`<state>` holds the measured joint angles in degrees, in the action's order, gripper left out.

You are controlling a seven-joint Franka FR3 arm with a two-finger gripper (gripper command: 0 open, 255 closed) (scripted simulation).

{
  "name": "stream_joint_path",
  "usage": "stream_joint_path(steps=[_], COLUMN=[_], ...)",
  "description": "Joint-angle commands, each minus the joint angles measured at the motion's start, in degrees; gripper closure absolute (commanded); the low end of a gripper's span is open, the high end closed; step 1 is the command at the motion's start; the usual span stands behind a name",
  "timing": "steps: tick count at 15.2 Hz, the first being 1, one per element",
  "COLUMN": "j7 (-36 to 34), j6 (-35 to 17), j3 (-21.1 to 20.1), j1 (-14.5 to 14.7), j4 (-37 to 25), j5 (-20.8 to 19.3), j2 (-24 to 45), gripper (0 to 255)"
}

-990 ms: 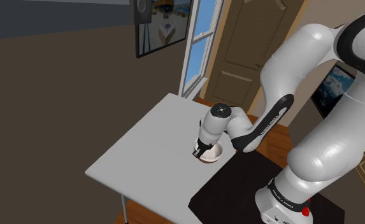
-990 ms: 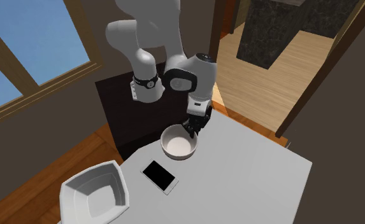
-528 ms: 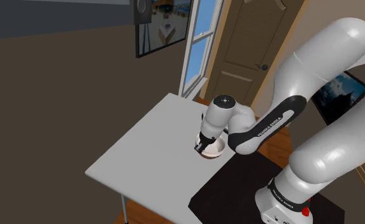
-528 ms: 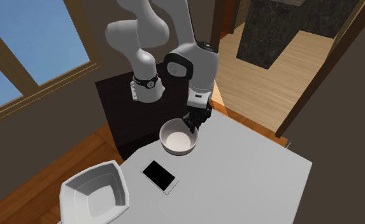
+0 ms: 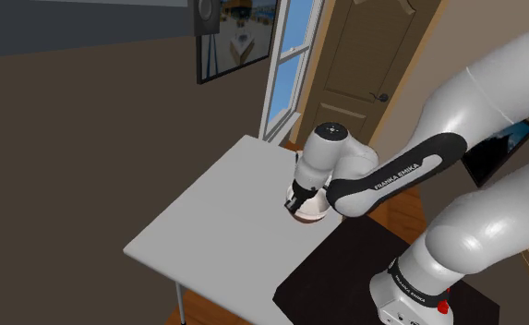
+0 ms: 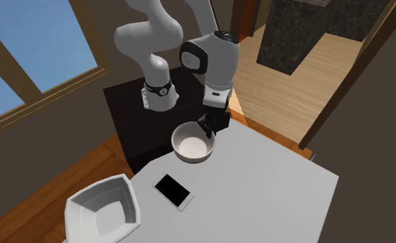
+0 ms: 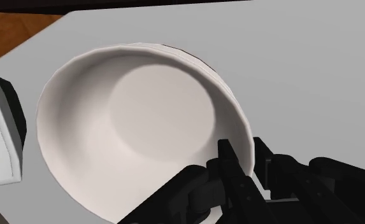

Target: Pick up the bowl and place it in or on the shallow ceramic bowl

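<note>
We saw the black gripper (image 6: 208,137) clamped on the rim of the round white bowl (image 6: 191,146). The bowl hung mouth-up over the white table (image 6: 272,190), to the second exterior view's right of the white squarish dish (image 6: 101,207).

Round white bowl (image 6: 193,145), gripped by its rim, is apart from squarish shallow bowl (image 6: 101,208).

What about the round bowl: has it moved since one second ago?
Yes. In the second exterior view the round bowl has risen, farther above the black phone, which lies where it was.
</note>
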<state>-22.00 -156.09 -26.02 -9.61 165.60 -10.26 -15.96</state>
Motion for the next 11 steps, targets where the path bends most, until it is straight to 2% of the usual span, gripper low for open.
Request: stream_joint_path(steps=[1, 7, 11], j7=[1.9, 5.2, 12.5], j6=[2.4, 8.4, 7.6], j3=[1.2, 3.6, 9.4], j1=[1.9, 4.9, 1.5], j4=[-0.1, -1.1, 0.0], j5=[2.5, 6.0, 4.1], j2=[-2.3, -7.6, -8.7], gripper=[255, 255, 255])
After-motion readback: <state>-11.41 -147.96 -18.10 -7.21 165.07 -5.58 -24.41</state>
